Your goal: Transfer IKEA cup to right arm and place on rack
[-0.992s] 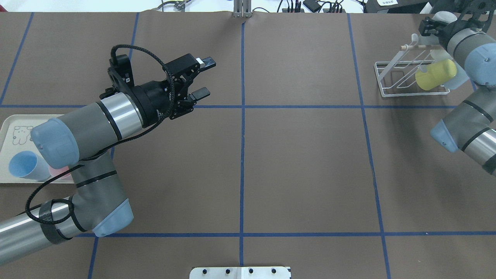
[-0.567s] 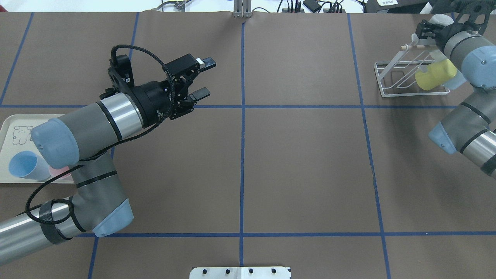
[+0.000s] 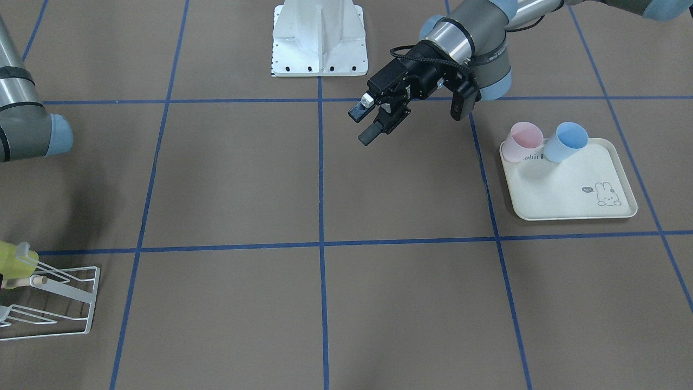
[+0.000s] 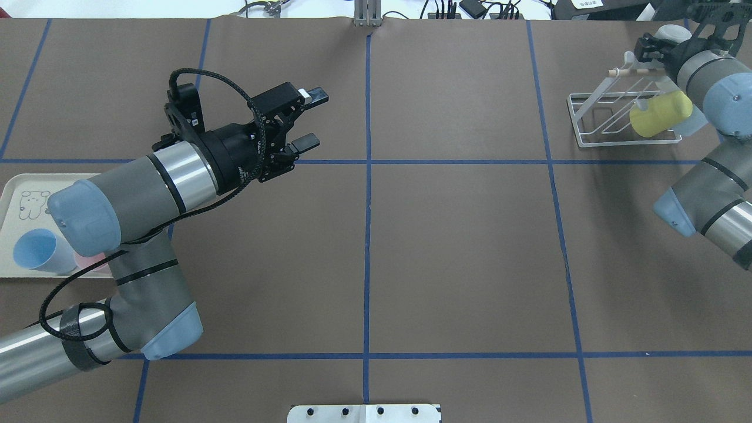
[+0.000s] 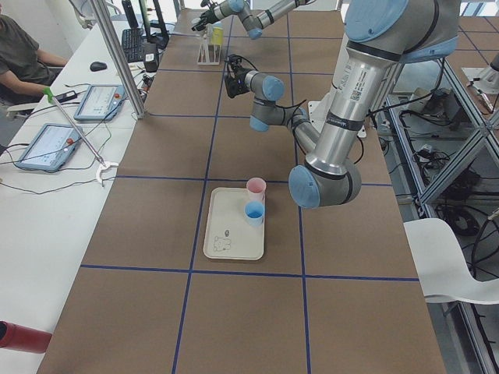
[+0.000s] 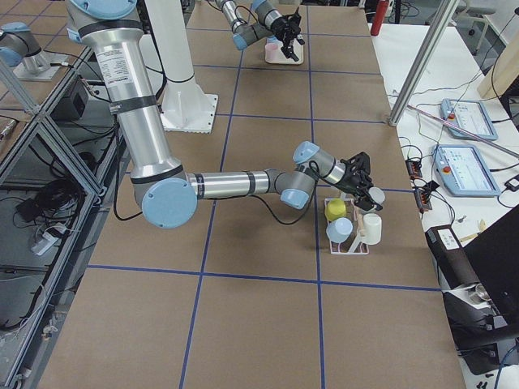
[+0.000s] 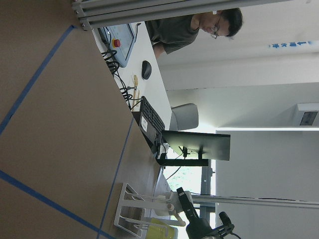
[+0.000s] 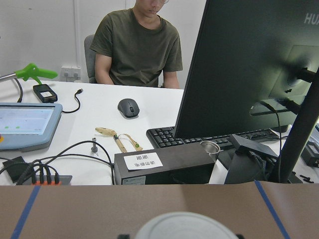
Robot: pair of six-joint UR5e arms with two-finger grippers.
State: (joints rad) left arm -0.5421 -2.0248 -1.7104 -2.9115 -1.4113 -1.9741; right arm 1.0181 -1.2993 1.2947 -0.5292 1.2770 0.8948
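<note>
My right gripper is at the far right corner, over the top of the white wire rack, and is shut on a white cup. The cup's rim fills the bottom of the right wrist view. In the exterior right view the white cup hangs at the rack's far end under the gripper. A yellow cup and a light-blue cup sit on the rack. My left gripper is open and empty above the table's left half; it also shows in the front-facing view.
A cream rabbit-print tray lies at the robot's left with a blue cup and a pink cup on it. An operator sits behind the desk with a monitor and keyboard beyond the table's far edge.
My right gripper with the white cup has shifted slightly by the rack's top, first left then back and a little lower. The left arm has not moved.
</note>
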